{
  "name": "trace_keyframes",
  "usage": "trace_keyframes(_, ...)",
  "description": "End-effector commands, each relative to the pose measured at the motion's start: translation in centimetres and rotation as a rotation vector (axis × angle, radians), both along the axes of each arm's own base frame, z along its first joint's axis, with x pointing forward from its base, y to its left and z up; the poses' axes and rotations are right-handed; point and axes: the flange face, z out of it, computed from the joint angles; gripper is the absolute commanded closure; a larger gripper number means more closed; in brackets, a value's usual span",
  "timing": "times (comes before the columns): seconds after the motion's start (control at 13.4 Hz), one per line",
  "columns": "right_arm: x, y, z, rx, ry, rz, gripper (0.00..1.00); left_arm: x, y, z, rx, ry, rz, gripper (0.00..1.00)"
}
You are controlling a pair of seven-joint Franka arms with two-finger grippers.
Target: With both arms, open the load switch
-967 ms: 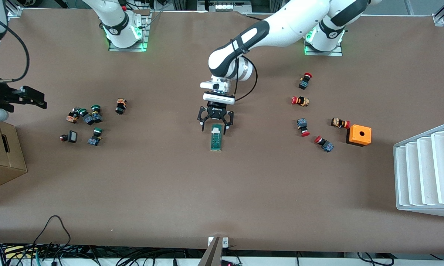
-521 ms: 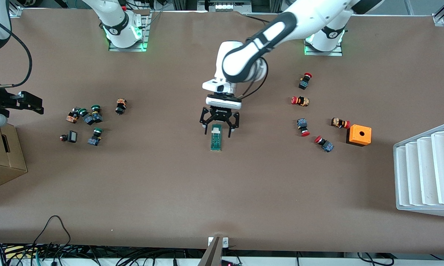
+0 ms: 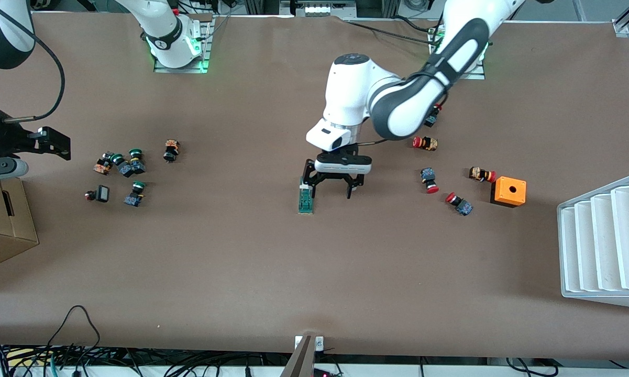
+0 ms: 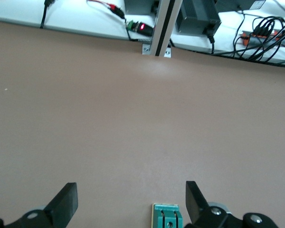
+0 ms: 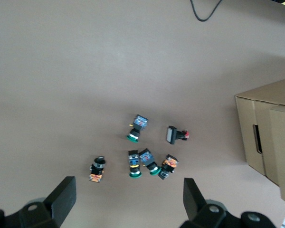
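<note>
Front view: load switch (image 3: 306, 199) lies mid-table on the brown table (image 3: 241, 262). Left gripper (image 3: 331, 189) hangs well above the table, fingers spread wide, one finger (image 3: 310, 184) over the switch's white end. Right gripper (image 3: 52, 142) hovers at the right arm's end, beside a cardboard box (image 3: 0, 220).

Left wrist view: fingers wide; the switch's end (image 4: 167, 216) shows between them.

Right wrist view: fingers wide over green-capped push buttons (image 5: 141, 164).

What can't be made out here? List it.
- Load switch: front view, its farther end covered by the left end effector; left wrist view, cut off by the frame edge.
- Right end effector: front view, partly outside the frame.
- Push buttons: markings too small.
</note>
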Motion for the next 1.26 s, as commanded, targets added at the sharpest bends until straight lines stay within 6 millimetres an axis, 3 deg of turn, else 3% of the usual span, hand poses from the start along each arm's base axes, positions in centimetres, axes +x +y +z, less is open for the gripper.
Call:
trace_keyframes(0.0, -0.9, 0.8, 1.3, 0.063, 0.008, 0.006, 0.00, 1.9, 3.2, 2.7, 0.017, 0.090, -0.007, 0.00)
trace_keyframes(0.22, -0.9, 0.6, 1.3, 0.105, 0.010, 0.001, 0.01, 5.6, 7.4, 6.4, 0.010, 0.207, 0.008, 0.00)
trace_keyframes(0.37, -0.9, 0.9, 1.4, 0.107, 0.008, 0.005, 0.00, 8.6, 11.2, 8.4, -0.005, 0.294, 0.004, 0.00)
trace_keyframes(0.52, -0.7, 1.4, 1.3, 0.105, 0.003, 0.011, 0.01, 9.9, 15.0, 9.8, -0.012, 0.335, -0.027, 0.00)
trace_keyframes(0.97, -0.8, 1.4, 1.7, 0.106, 0.001, 0.016, 0.00, 11.1, 27.4, 13.2, 0.015, 0.462, -0.157, 0.00)
trace_keyframes(1.19, -0.9, 1.5, 1.8, 0.105, 0.001, 0.018, 0.00, 10.4, 31.7, 14.9, 0.055, 0.505, -0.214, 0.00)
